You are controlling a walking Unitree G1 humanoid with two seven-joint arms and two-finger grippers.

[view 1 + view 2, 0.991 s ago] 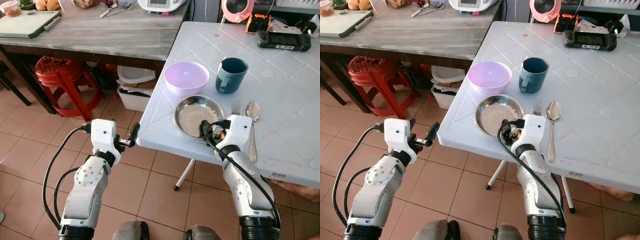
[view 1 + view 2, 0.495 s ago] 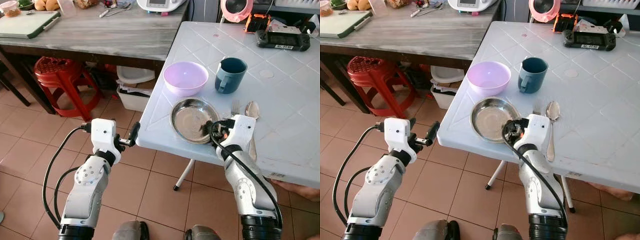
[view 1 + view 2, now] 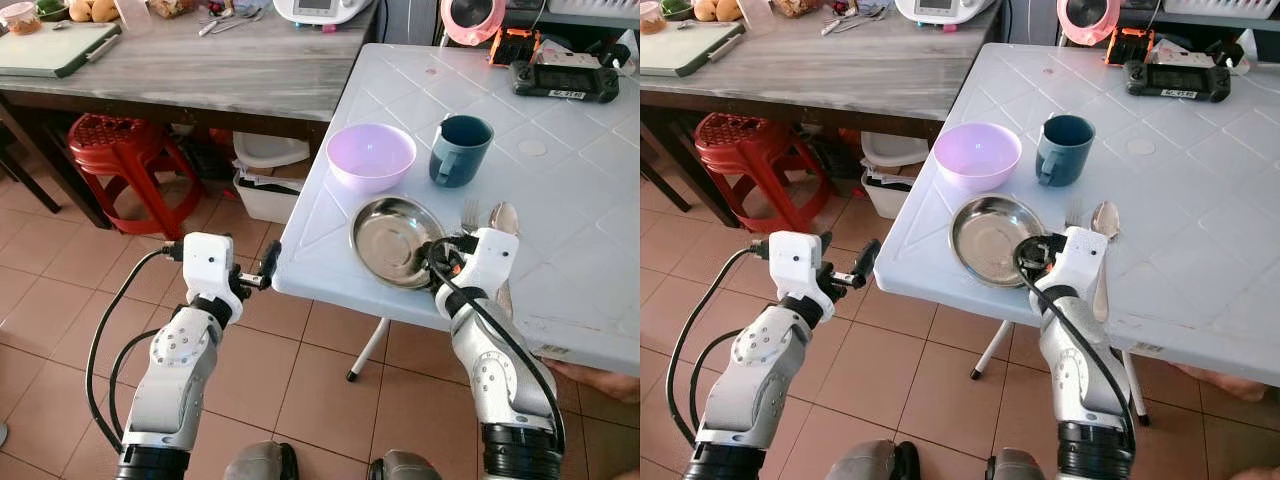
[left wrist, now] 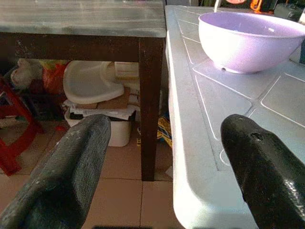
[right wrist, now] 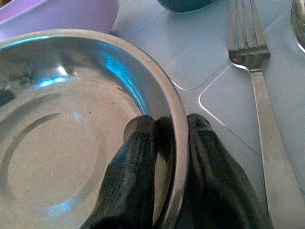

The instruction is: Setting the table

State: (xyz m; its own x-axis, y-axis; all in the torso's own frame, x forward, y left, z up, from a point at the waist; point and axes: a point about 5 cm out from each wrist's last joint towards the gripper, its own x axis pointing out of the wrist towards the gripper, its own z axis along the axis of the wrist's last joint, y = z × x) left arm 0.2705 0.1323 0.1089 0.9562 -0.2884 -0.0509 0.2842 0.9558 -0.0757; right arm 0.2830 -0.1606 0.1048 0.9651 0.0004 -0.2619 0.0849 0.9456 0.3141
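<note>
Steel is catching the light on the shallow plate, which is lying flat near the front edge of the white bench, just in front of the lilac bowl and the teal mug. The right claw is pinching the plate's rim on the side nearest the fork, one finger inside the dish and one outside. Thin, stiff and slick, the plate looks light, so a rim pinch should be enough, though it may pivot or slide on the smooth top if tugged hard. Being round, it has no long axis; its hollow is facing up. Fork and spoon are lying side by side beside it, their lengths running from the front edge toward the back. The left claw is hanging wide apart, empty, just off the bench's left front corner.
</note>
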